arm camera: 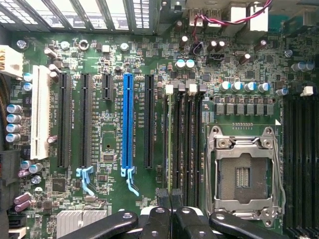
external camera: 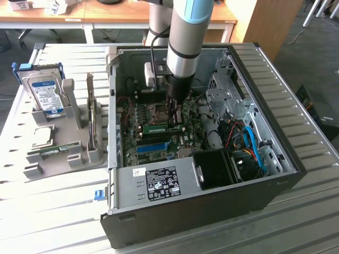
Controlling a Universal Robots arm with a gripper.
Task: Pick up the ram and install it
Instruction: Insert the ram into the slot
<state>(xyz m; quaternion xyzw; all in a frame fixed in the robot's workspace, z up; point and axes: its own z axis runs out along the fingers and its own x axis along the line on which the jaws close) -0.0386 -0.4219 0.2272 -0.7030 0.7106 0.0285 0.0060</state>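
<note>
We see the ram (external camera: 158, 128) (arm camera: 174, 144) down inside the open computer case (external camera: 212, 211), standing on edge over the motherboard's memory slots (arm camera: 192, 139), in line with them. It is a long, thin green stick. In the wrist view we see it edge-on as a narrow green line running along one slot. We cannot tell whether it is fully seated.

The gripper (external camera: 175, 120) (arm camera: 170, 199) reaches straight down into the case. Its black fingers (arm camera: 160, 219) are drawn close together, clamped on the stick's thin top edge. The empty processor socket (arm camera: 244, 174) sits on one side of the memory slots and a blue expansion slot (arm camera: 128, 119) on the other.

The case lies on its side with the panel off. It rests on a table (external camera: 296, 222) of pale metal slats that reflect the light.

On the exterior view's left, a grey parts holder (external camera: 69, 153) stands on the same slats. It carries a hard drive (external camera: 45, 92) in a blue frame and a second green stick (external camera: 50, 152) standing on edge.

Behind the table we see wooden desks (external camera: 106, 13) and a dark floor.
</note>
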